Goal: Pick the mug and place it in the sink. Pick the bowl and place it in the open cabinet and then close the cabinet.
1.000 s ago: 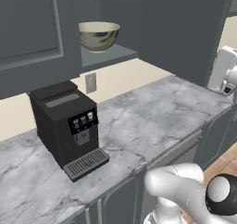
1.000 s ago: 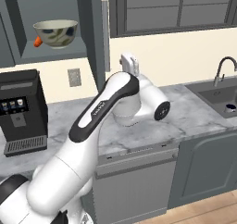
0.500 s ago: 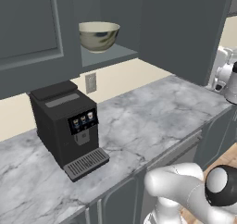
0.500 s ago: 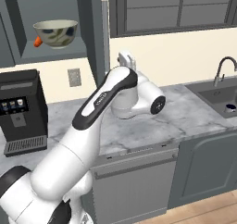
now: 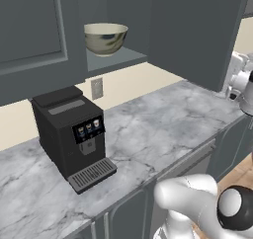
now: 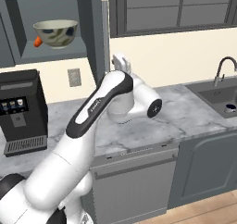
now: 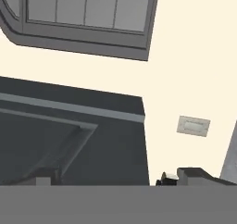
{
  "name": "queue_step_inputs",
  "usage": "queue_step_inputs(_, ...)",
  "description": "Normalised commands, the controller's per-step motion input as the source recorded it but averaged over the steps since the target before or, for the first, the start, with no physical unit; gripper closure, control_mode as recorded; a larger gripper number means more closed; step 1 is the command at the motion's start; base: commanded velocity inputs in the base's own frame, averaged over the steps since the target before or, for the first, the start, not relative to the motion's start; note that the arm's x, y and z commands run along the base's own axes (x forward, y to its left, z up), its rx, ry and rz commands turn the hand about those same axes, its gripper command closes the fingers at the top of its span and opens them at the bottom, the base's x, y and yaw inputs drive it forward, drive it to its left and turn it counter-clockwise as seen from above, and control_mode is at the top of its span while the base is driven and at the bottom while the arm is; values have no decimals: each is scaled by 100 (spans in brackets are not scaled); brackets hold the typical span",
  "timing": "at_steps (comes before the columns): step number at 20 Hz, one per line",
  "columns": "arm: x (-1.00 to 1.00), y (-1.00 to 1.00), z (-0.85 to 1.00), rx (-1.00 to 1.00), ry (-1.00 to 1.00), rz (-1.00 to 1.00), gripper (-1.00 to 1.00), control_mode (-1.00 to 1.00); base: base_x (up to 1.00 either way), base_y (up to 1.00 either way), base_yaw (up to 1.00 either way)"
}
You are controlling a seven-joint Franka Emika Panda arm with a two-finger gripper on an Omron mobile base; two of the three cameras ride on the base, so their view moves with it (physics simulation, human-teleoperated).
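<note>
The bowl (image 5: pixel 105 37) (image 6: pixel 55 33), pale olive with a cream inside, sits upright on the shelf of the open cabinet (image 5: pixel 116 59) (image 6: pixel 28 56). The cabinet's door (image 5: pixel 197 30) (image 6: pixel 96 31) stands swung out over the counter. My gripper (image 6: pixel 120 59) (image 7: pixel 118 179) points forward right next to the door's outer face, open, nothing between its fingers. In the hand view the dark recessed door panel (image 7: pixel 69 135) is close in front. The mug (image 6: pixel 230 108) rests inside the sink (image 6: pixel 217 94) at the far right.
A black coffee machine (image 5: pixel 71 134) (image 6: pixel 21 109) stands on the marble counter (image 5: pixel 158 129) below the cabinet. A wall outlet (image 5: pixel 97 88) (image 6: pixel 74 77) (image 7: pixel 193 126) is behind it. The gooseneck faucet (image 6: pixel 224 66) rises over the sink. A window (image 6: pixel 176 8) is above the counter.
My hand has shifted a little towards the open door's face, and the elbow has swung slightly with it. Bowl, mug and door have not moved.
</note>
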Motion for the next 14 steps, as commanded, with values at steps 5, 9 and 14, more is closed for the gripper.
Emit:
queue_step_inputs(5,-75,97,0,0,0,7,-100,-100,0,0,0)
queue_step_inputs(9,-3,100,0,0,0,13,-100,-100,0,0,0)
queue_step_inputs(14,65,100,36,-2,-12,12,-100,-100,0,0,0)
